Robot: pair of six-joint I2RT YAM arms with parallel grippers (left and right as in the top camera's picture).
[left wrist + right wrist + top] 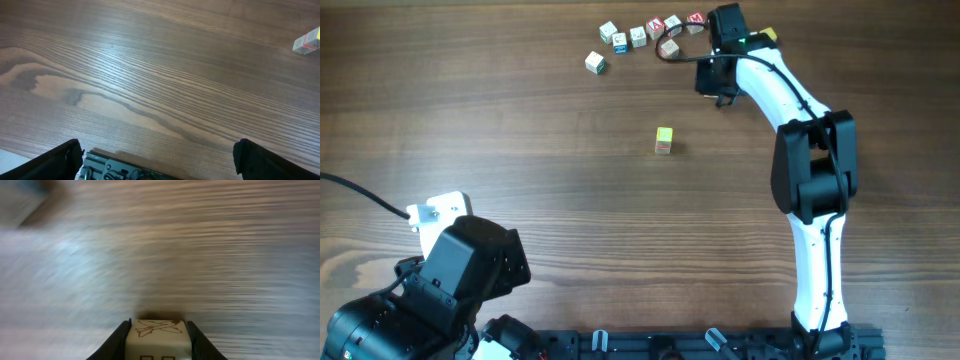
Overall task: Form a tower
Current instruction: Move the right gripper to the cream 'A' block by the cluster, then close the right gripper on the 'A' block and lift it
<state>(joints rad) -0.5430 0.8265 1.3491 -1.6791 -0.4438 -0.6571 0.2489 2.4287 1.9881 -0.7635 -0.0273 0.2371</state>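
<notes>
Along the far edge of the wooden table (520, 130), a loose row of small letter cubes (638, 36) lies just beside the right arm (790, 100). One more cube (595, 63) sits a little apart at the row's left end. A black cable (360, 195) crosses the near left corner by the left arm (460, 270).

The loose cubes carry red, blue and green marks that are too small to read. The cube (157, 335) seen in the right wrist view has a brown outline drawing of an airplane on its cream top face. Brown outlined shapes on its front face are cut off by the edge of the frame.

The right gripper (157, 342) is closed against both sides of this airplane cube, above a blurred stretch of table. The left gripper (157, 147) has its fingers spread wide over bare wood.

The tower (664, 140) stands alone near the middle of the table, well apart from the row of cubes and from both arms. It is one cube wide, with a yellow-green top and a paler side showing faint reddish marks. In the left wrist view it appears small at the upper right.
</notes>
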